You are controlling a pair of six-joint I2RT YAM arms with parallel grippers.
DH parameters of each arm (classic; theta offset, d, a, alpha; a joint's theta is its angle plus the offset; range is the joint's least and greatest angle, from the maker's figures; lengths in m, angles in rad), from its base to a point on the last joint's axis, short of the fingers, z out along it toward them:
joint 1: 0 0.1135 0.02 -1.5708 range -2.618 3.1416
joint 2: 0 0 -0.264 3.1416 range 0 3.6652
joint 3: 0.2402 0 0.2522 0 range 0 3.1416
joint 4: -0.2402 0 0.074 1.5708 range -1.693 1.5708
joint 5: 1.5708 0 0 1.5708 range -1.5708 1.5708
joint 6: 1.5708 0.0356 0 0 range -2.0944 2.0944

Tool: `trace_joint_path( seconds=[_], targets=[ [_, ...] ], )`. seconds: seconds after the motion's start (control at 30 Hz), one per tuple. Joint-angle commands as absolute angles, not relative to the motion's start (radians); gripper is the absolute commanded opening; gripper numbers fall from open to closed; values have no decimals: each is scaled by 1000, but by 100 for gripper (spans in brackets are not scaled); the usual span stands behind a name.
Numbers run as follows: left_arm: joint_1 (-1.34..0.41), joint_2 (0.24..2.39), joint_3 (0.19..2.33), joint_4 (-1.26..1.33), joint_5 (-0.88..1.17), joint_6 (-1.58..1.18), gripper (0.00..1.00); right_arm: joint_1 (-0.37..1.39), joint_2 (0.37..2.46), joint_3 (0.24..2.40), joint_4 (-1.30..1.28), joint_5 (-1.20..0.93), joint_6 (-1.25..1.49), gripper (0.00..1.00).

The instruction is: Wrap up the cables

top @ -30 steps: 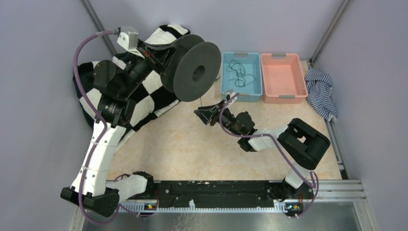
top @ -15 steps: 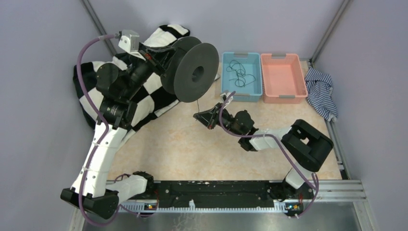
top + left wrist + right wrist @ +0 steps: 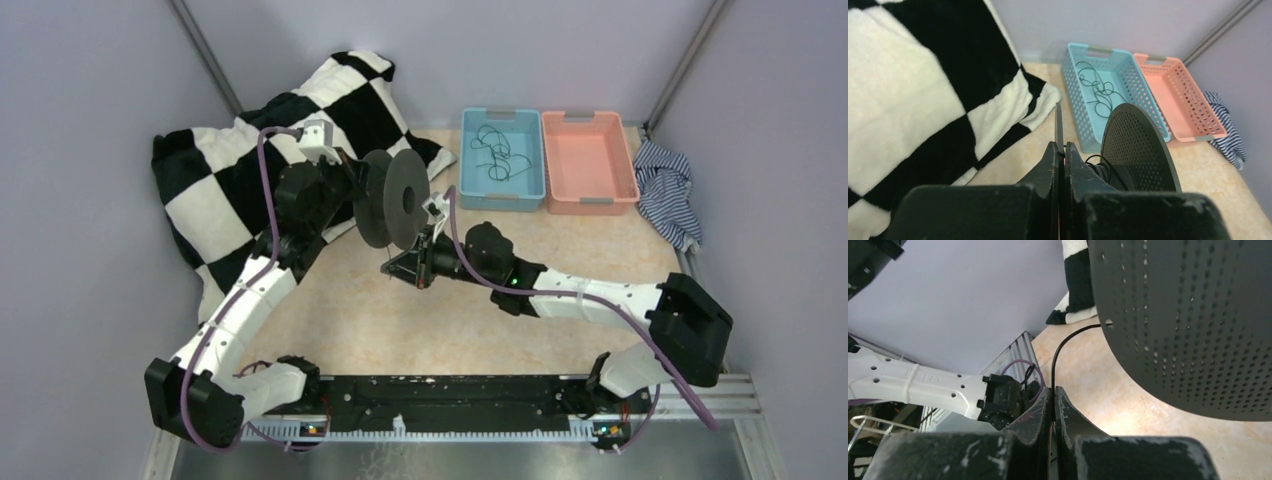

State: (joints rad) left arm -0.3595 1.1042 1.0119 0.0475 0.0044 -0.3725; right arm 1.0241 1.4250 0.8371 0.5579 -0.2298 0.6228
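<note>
Overhead view: two robot arms meet near the ctr of a beige table (image 3: 380, 320). The left gripper (image 3: 1058, 150) has its fingers pressed tight on the thin edge of one flange of a dark perforated spool (image 3: 392, 198). It holds the spool above the table w/ the flanges upright. A few turns of thin black wire sit on the hub btwn the flanges.

Just beside the spool, on its near side, the right gripper (image 3: 1054, 392) is pressed together. It pinches a thin black cable (image 3: 1060, 347) that arcs up from the fingertips & passes behind the rim of the nearer flange.

More loose cables (image 3: 493, 152) lie tangled in a blue basket (image 3: 503, 202) at the back, w/ a pink basket (image 3: 590, 205) touching its right side. A checkered blanket (image 3: 215, 190) lies back left; a striped cloth (image 3: 665, 190) sits at the far right.

Step in hand, by my read: winding one cable onto the spool, w/ one end on the hub & the free part gripped.

Next move prob. calls for carrying the pinched cable round the hub, or turning the spool, under light tension. The wire must stay btwn the flanges, not slip over a rim. A re-grip further along will likely be needed as slack runs out.
</note>
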Motion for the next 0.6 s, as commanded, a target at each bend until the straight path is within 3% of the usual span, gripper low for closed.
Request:
trace_joint_path(
  seconds=[0.0,0.57],
  targets=[
    [-374,1082,1011,166,-85,-388,0,1032,1421,1014,336,-242,569,0],
    [-376,1072,1005,-10,314,-217,0,952,1489,1338,-30,-333,478,0]
  ],
)
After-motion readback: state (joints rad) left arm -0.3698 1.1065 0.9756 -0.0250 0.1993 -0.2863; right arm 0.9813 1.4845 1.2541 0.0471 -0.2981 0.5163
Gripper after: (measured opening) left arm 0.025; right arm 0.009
